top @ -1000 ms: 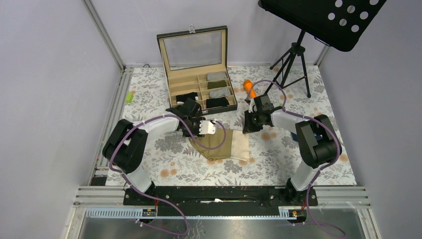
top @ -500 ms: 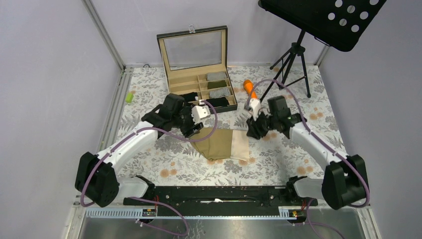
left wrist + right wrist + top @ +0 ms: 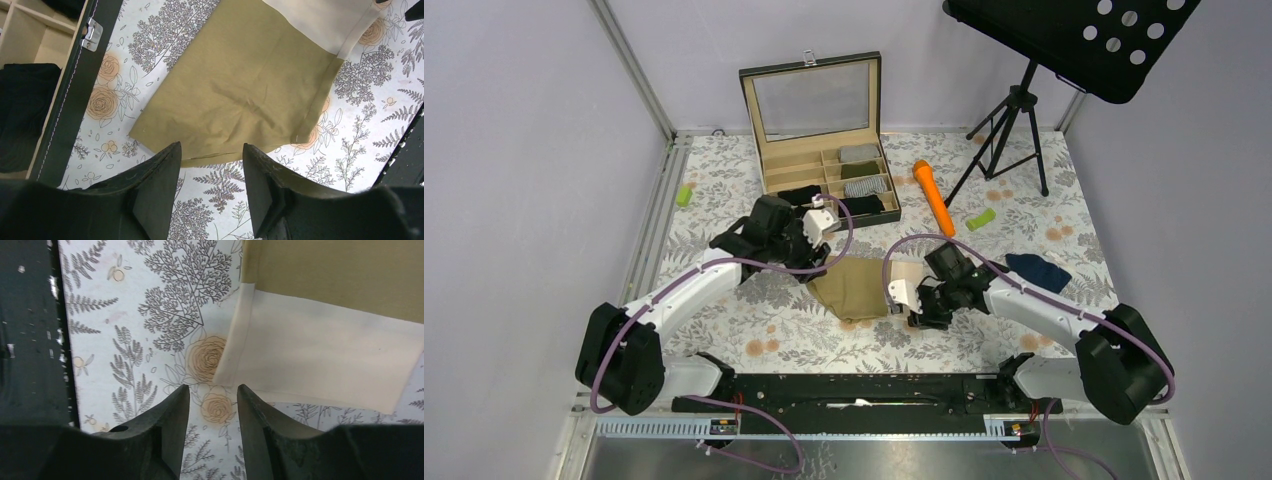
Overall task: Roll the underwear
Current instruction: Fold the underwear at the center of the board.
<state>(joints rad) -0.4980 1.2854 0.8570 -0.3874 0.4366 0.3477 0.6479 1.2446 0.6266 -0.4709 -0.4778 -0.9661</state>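
Observation:
An olive-tan underwear (image 3: 856, 288) with a cream waistband (image 3: 908, 285) lies flat in the middle of the floral mat. My left gripper (image 3: 810, 264) hovers open at its far-left edge. In the left wrist view the olive cloth (image 3: 240, 95) lies just past the left gripper (image 3: 212, 150), with only mat between the fingers. My right gripper (image 3: 923, 313) stands open at the waistband's near corner. The cream band (image 3: 320, 360) lies just ahead of the right gripper (image 3: 212, 390), untouched. A navy underwear (image 3: 1036, 271) lies to the right.
An open wooden box (image 3: 776, 180) with rolled dark items stands at the back, its wall (image 3: 75, 95) close to my left fingers. An orange stick (image 3: 934, 197), a light-green cylinder (image 3: 981, 218) and a music-stand tripod (image 3: 1014, 120) are at the back right.
My right arm has swung from beside the orange stick down to the waistband's near corner, its jaws now wider. My left gripper has risen higher above the mat.

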